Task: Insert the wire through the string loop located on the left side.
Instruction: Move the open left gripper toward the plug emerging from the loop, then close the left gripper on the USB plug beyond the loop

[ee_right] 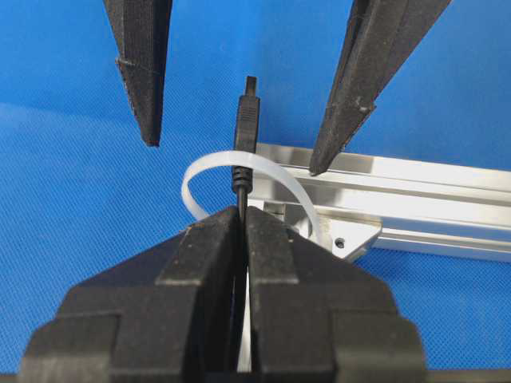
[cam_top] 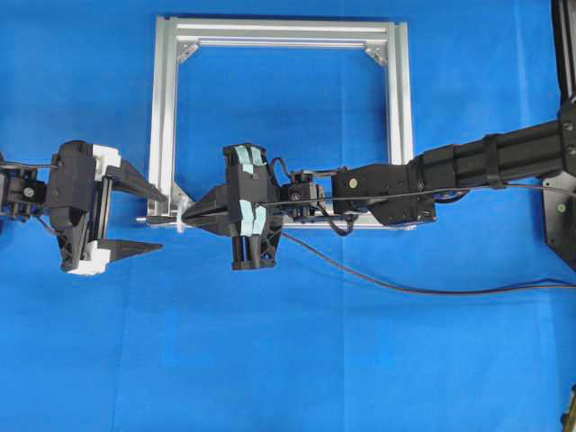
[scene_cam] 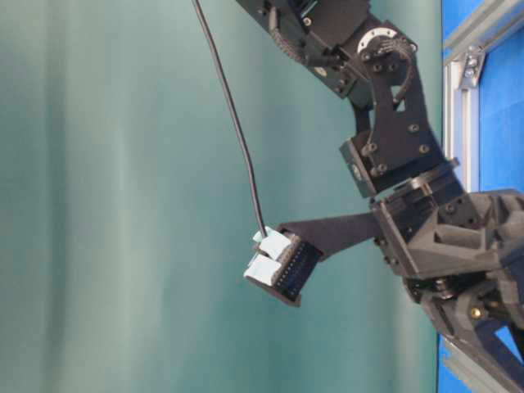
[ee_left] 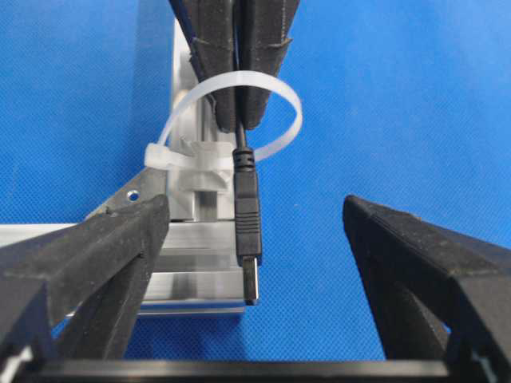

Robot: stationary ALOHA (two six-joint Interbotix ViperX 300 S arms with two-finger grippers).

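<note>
Both my left gripper (ee_left: pixel 255 263) fingers (ee_left: pixel 96 255) spread wide, touching nothing, my right gripper (ee_right: pixel 242 219) clamping one wire (ee_left: pixel 247 215), plug through one string loop (ee_left: pixel 279 92).

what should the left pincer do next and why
Probably ease the open left pincer forward and close on the plug tip of the wire. The tip already pokes through the string loop and sits between the left fingers, while the right pincer is clamped on the wire behind the loop.
</note>
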